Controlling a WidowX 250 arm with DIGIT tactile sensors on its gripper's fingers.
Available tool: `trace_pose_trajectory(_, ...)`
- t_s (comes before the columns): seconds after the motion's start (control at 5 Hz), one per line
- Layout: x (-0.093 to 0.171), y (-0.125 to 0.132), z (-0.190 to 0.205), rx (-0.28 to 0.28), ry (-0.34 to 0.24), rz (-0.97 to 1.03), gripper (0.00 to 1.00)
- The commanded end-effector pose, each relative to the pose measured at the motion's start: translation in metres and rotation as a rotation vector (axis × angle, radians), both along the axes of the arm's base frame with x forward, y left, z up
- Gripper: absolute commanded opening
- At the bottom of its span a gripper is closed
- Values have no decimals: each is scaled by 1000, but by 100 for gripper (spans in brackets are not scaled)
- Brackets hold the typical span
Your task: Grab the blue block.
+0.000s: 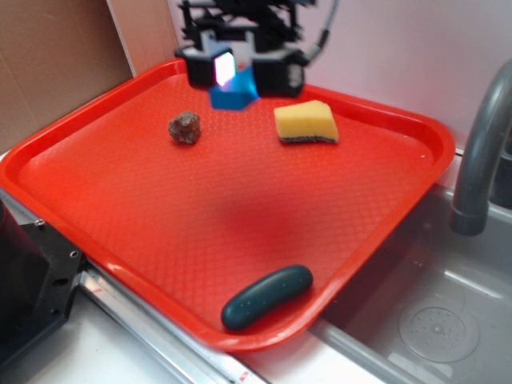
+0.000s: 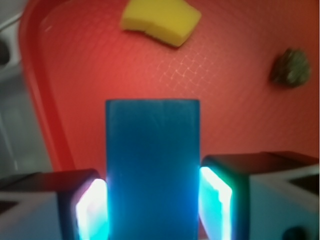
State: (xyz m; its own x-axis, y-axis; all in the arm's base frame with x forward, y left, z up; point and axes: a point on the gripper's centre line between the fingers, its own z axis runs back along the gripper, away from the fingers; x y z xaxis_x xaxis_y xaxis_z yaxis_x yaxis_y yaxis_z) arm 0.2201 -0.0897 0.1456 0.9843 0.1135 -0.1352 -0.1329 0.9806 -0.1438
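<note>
The gripper [image 2: 152, 200] clamps the blue block [image 2: 152, 165] between its pads, over the red tray's [image 1: 120, 208] middle.

In the exterior view the hand [image 1: 238, 70] covers most of the blue block [image 1: 234, 94], so only its lower end shows, and the arm above is cut off by the top edge. In the wrist view the block [image 2: 152, 165] runs off the bottom edge, as do both fingers [image 2: 90, 210]. The small brown lump [image 1: 185, 128] is too blurred to identify. The grey tap [image 1: 480, 152] is cut by the right edge.
</note>
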Motion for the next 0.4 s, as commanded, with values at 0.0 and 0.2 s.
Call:
trace_pose_trajectory(0.0,-25,36,55,3,-246,44,0)
trace_pose_trajectory(0.2,-26,41,53,12,-228,123,0)
